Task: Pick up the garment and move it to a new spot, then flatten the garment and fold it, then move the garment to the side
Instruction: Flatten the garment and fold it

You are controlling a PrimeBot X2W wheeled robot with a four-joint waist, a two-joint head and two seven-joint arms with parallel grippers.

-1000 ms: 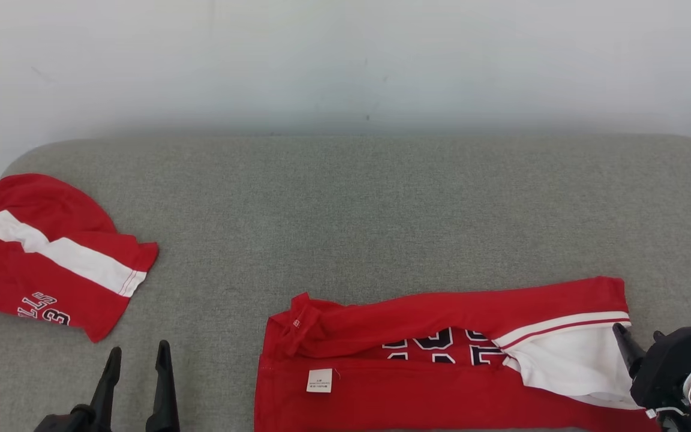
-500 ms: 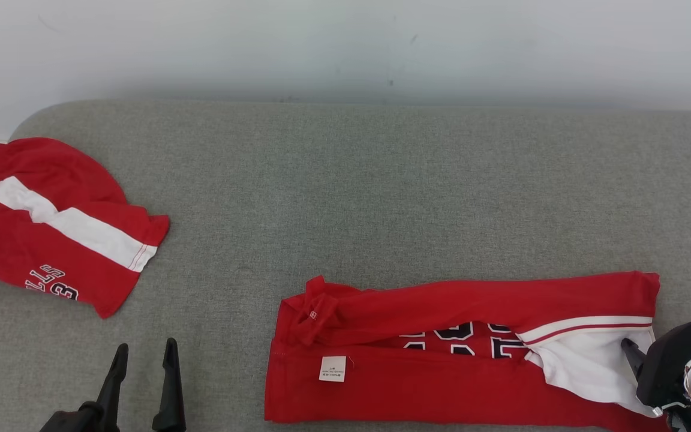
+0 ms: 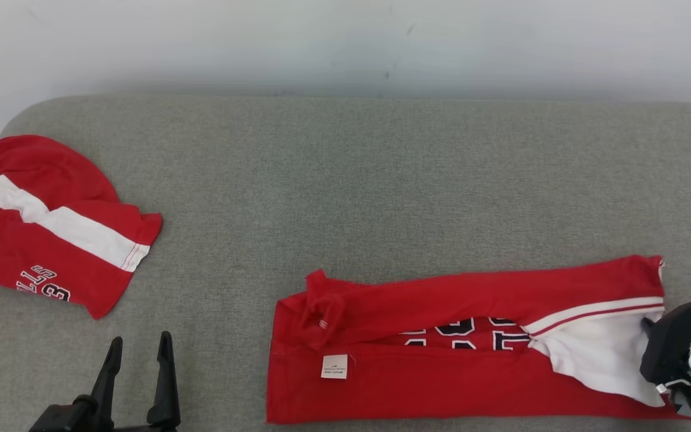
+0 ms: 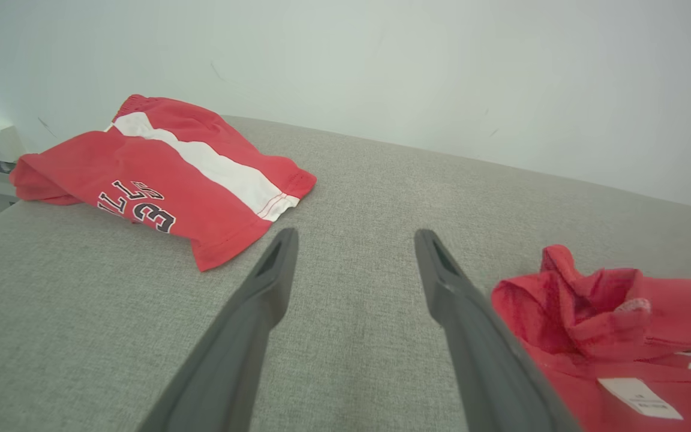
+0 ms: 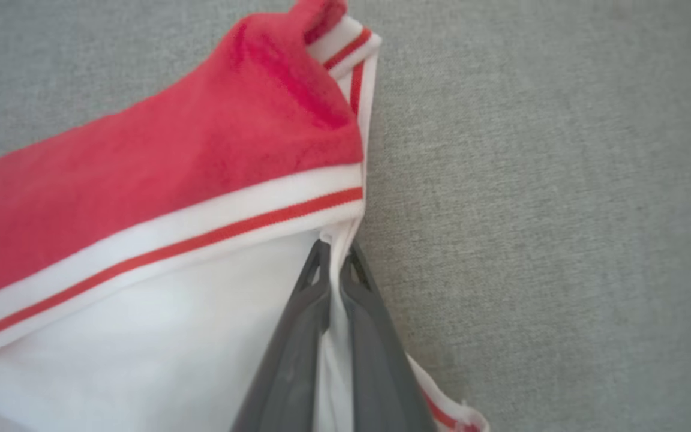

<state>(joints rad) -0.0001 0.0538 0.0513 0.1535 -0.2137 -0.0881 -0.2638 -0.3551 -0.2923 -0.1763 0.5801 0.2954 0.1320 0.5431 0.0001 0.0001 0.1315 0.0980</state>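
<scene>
The garment (image 3: 429,384) is a red jersey with dark numbers and a white side panel, lying stretched out along the near edge of the grey padded surface. My right gripper (image 5: 335,252) is shut on the white panel's edge at the garment's right end (image 5: 171,168), pinching a fold of cloth between its fingers. In the head view the right gripper (image 3: 646,327) sits at that right end, fingertips mostly hidden by cloth. My left gripper (image 3: 140,349) stands open at the lower left, holding nothing. From the left wrist, the garment's crumpled left end (image 4: 621,324) lies just right of the left gripper (image 4: 354,240).
A second red garment with a white stripe (image 3: 39,240) lies folded at the far left edge, also in the left wrist view (image 4: 159,174). The grey padded surface (image 3: 381,198) stretches bare between and behind the two garments. A pale wall (image 3: 345,42) backs it.
My right gripper has closed on the garment's white edge, where its fingers stood open before. The head view has shifted. The left gripper stays open in place.
</scene>
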